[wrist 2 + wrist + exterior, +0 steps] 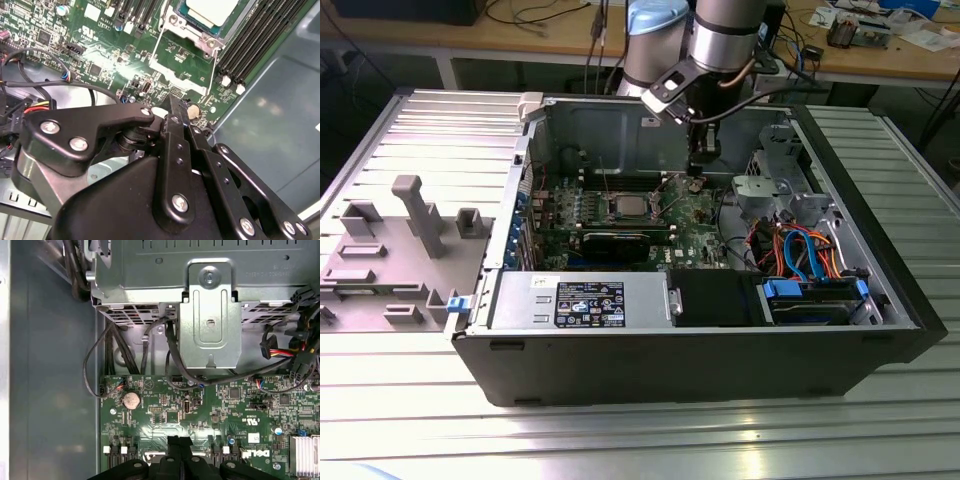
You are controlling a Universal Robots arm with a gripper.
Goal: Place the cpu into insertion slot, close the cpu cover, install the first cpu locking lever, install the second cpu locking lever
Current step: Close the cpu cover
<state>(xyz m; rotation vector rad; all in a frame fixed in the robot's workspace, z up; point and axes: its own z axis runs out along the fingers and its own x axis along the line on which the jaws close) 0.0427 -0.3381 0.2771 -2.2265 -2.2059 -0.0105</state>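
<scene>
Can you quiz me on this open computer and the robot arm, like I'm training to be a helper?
1. True or false: the small flat square silver-topped cpu sits in the square grey-rimmed insertion slot.
2. Pick one: what lies on the board close to the black gripper, whose fingers are shut?
A) a screwdriver
B) the small round silver coin battery
C) a coffee cup
3. Fill the gap: the large flat circuit board below the gripper is coloured ____.

Key: 1 true. 2 B. 3 green.
</scene>
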